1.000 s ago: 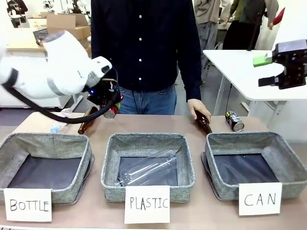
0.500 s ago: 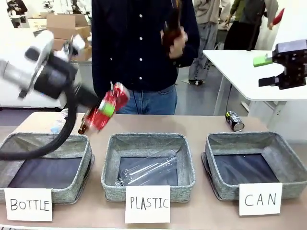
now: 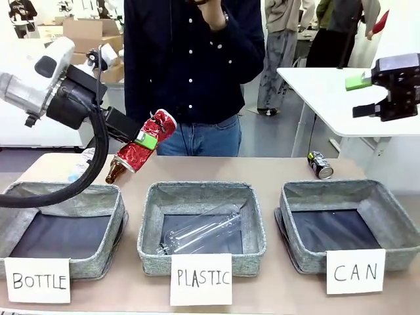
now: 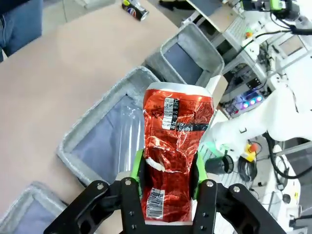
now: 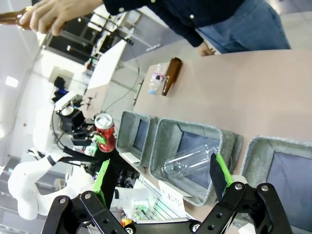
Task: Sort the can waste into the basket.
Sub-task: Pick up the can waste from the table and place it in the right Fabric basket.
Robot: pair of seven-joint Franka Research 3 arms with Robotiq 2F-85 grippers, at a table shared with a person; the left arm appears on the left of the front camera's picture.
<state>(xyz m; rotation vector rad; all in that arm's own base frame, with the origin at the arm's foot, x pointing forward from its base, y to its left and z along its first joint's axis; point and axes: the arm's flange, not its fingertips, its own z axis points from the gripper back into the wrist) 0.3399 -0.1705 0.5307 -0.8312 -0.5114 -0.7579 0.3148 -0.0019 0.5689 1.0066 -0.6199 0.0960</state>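
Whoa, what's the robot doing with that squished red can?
The robot's left hand is shut on the crumpled red can, holding it in the air over the table's left end. The CAN basket at the right end is empty, and a black can lies on the table behind it. The right hand hangs open. The person holds up a brown bottle.

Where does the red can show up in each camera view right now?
Front view: red can left of centre, in the air, tilted.
Left wrist view: red can bottom centre, large, upright.
Right wrist view: red can lower left, small, left of the baskets.
Shared landmark: the middle basket, with the clear bottle in it.
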